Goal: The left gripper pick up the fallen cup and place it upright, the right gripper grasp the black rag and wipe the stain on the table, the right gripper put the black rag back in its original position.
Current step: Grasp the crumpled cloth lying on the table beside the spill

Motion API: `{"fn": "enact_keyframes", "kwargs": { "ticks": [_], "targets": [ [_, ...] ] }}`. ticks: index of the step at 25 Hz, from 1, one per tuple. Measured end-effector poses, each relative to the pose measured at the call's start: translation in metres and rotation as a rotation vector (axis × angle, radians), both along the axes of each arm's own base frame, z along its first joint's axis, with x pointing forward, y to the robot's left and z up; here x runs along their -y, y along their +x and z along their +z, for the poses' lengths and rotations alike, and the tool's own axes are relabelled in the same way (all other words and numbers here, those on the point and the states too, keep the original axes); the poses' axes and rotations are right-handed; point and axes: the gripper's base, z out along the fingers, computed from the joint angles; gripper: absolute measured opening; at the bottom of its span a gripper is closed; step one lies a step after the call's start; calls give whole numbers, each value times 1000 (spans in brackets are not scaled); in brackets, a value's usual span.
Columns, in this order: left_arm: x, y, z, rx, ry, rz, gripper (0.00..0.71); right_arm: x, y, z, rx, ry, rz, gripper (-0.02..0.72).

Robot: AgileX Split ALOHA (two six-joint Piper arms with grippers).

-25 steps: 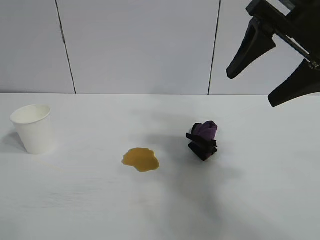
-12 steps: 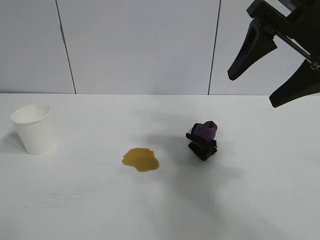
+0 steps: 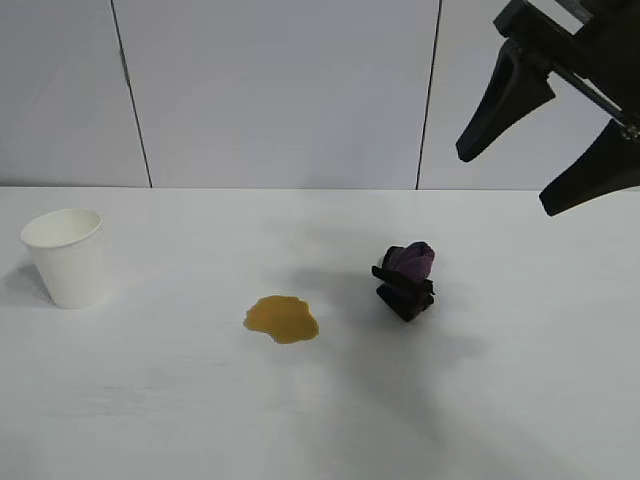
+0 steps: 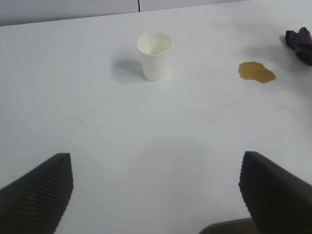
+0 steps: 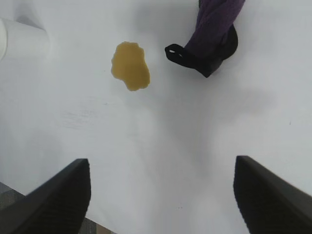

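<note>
Since the cup [image 3: 64, 257] stands upright at the table's [image 3: 150, 400] left, well apart from the stain [image 3: 282, 319], the rag step appears next. Right gripper [image 3: 545, 135], fingers apart, hangs high above the black rag [image 3: 405, 281] and must descend; left gripper [image 4: 156, 195], fingers apart, faces open tabletop.

No legible text — seemingly none.

White surface [image 3: 150, 420] carrying an upright white cup [image 3: 66, 257], an amber stain [image 3: 282, 319] mid-way, and a black rag [image 3: 405, 280] beside it.
</note>
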Motion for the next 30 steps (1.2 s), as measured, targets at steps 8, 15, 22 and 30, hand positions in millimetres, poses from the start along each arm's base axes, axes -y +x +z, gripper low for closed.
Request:
{"fn": "enact_keyframes", "kwargs": {
  "ticks": [8, 15, 22, 30],
  "targets": [
    [0, 5, -6, -1, 1, 2, 664, 0, 0, 0, -1, 0, 0, 559],
    [0, 5, -5, 6, 1, 3, 664, 0, 0, 0, 0, -3, 3, 559],
    [0, 5, -5, 7, 1, 4, 664, 5, 0, -2, 11, -84, 36, 559],
    [0, 5, -5, 9, 1, 4, 664, 13, 39, 5, -46, -191, -50, 559]
  ]
}}
